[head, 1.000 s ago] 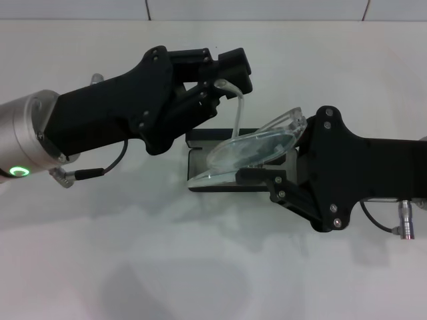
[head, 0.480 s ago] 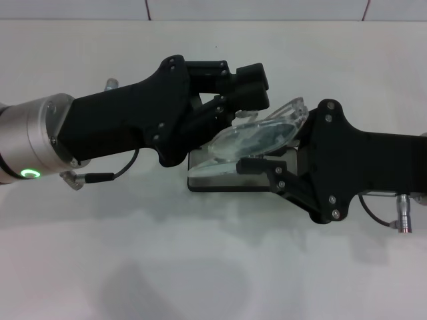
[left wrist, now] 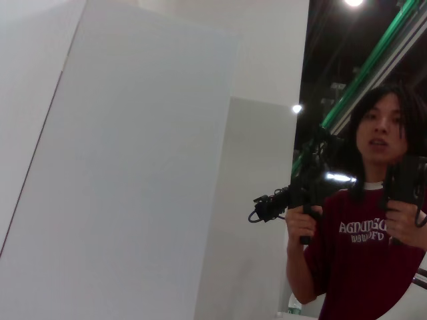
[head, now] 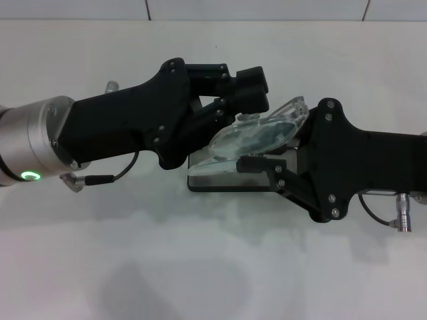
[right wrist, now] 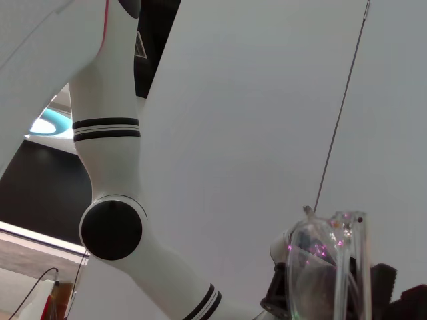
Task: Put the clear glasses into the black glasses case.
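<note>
The clear glasses [head: 252, 135] hang tilted high above the black glasses case [head: 217, 184], which lies open on the white table. My right gripper [head: 279, 145] reaches in from the right and is shut on the glasses at their right end, one finger [head: 257, 163] under the frame. My left gripper [head: 240, 108] comes from the left and touches the far side of the glasses, where the temple arm lies folded against the lenses. In the right wrist view the glasses [right wrist: 325, 267] show close up. Most of the case is hidden beneath the glasses and both grippers.
The white table [head: 200, 267] runs out in front and to both sides. A white wall [head: 267, 8] stands at its far edge. The left wrist view shows only white panels and a person [left wrist: 363, 233] standing far off.
The left gripper moved right toward the glasses. The temple arm that stood upright a second ago now lies folded against the lenses. The right gripper shifted slightly with the glasses.
</note>
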You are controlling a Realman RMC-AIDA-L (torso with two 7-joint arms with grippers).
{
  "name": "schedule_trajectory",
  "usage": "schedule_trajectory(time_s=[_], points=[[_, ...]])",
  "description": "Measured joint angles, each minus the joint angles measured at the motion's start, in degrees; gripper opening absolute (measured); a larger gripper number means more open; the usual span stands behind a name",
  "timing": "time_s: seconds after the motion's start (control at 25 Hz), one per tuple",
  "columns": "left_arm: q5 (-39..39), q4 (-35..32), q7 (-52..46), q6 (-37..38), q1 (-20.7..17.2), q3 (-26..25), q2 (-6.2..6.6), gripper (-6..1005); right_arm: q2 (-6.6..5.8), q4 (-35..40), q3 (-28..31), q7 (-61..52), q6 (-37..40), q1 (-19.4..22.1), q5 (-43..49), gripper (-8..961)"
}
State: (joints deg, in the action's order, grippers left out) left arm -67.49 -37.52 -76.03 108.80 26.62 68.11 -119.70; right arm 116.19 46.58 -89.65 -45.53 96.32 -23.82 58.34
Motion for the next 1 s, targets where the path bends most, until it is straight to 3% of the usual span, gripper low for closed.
schedule_trajectory(time_s=[1.0], points=[[0.65,1.57,0.53,-0.02,-0.43,-0.26,0.21,170,0.0,0.12,-0.7,-0.2,0.86,0.52,-0.5,70]])
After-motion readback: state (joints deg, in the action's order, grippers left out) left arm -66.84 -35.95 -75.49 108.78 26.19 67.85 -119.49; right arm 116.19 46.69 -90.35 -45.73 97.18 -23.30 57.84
